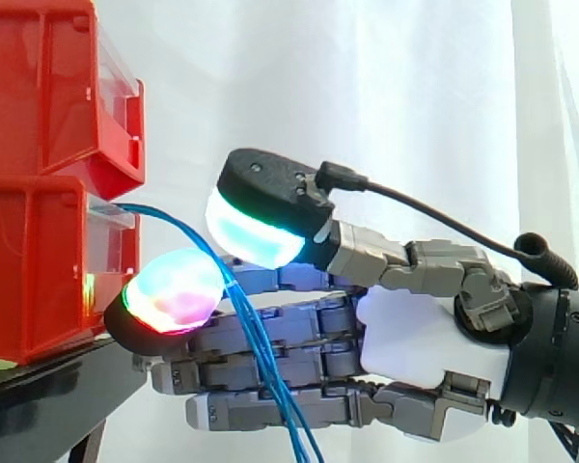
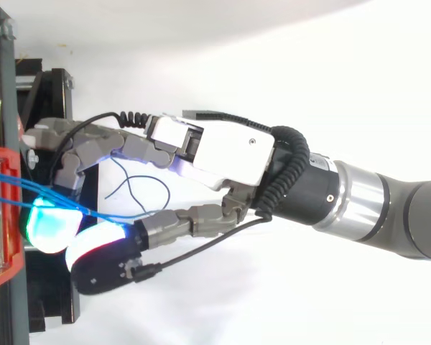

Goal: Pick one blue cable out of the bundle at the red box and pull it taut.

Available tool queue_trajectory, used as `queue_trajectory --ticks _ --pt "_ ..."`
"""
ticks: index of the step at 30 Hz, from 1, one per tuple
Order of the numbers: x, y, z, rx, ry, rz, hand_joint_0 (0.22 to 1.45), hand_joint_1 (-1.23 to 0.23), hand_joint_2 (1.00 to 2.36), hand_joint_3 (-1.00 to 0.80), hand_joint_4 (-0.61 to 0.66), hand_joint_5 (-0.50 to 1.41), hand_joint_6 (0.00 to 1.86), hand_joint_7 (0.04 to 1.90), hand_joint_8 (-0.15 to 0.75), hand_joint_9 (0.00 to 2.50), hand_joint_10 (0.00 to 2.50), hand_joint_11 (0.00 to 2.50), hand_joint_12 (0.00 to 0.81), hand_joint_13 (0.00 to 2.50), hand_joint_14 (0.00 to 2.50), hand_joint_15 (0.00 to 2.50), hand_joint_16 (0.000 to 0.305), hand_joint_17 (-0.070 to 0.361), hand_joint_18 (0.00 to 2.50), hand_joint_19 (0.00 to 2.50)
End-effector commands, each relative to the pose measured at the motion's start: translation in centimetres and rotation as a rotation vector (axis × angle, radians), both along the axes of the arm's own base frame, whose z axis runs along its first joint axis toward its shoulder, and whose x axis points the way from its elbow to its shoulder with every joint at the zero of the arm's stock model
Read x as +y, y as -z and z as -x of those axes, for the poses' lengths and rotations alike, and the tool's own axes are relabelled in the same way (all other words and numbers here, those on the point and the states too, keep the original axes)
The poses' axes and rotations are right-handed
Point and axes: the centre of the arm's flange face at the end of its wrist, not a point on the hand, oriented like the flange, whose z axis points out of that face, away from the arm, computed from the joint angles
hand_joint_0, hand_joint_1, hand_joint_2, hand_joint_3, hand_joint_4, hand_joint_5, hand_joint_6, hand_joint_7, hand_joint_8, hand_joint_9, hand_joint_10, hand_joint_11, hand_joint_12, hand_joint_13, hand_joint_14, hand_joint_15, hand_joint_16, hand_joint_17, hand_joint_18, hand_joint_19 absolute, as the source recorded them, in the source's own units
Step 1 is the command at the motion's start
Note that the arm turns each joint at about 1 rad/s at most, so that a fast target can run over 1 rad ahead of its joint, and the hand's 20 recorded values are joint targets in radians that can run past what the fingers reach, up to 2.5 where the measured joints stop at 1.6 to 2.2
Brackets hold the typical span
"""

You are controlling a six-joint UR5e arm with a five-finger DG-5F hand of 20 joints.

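Note:
Thin blue cables (image 1: pixel 261 357) come out of the lower red bin (image 1: pixel 39 280), arc over and hang down in front of my hand (image 1: pixel 415 338). My hand reaches in from the right with its fingers stretched toward the bin. The thumb pad (image 1: pixel 256 231) sits just above a glowing fingertip (image 1: pixel 174 289), and the cables pass through the narrow gap between them. From above, the blue cables (image 2: pixel 108 214) run from the bin's edge (image 2: pixel 0 162) between the two pads of the hand (image 2: pixel 230 154). The strands sag below the pinch.
A second red bin (image 1: pixel 48 87) is stacked on the lower one. Both stand on a black stand (image 1: pixel 48 386) at the left. A white curtain hangs behind. Loose cable loops (image 2: pixel 140 183) hang under the hand in the top view.

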Motion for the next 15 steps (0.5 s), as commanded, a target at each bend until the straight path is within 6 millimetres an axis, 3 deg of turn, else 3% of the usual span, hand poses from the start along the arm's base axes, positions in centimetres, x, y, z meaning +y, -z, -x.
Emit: queue_trajectory --ticks 1,9,15 --pt "-0.1 0.0 0.0 -0.001 -0.007 -0.007 0.53 -0.64 1.00 -0.50 0.21 -0.23 0.86 0.73 0.273 0.12 0.00 0.08 0.392 0.02 0.00 0.17 0.059 0.132 0.05 0.18" --pt "-0.7 0.2 0.1 0.010 -0.002 -0.001 0.52 -0.63 1.00 -0.50 0.22 -0.22 0.84 0.73 0.277 0.12 0.00 0.08 0.395 0.02 0.00 0.17 0.060 0.134 0.04 0.20" --pt "-1.9 1.9 1.1 0.082 0.023 0.060 0.52 -0.62 1.00 -0.50 0.22 -0.22 0.83 0.73 0.277 0.12 0.00 0.07 0.395 0.02 0.00 0.17 0.059 0.133 0.04 0.20"
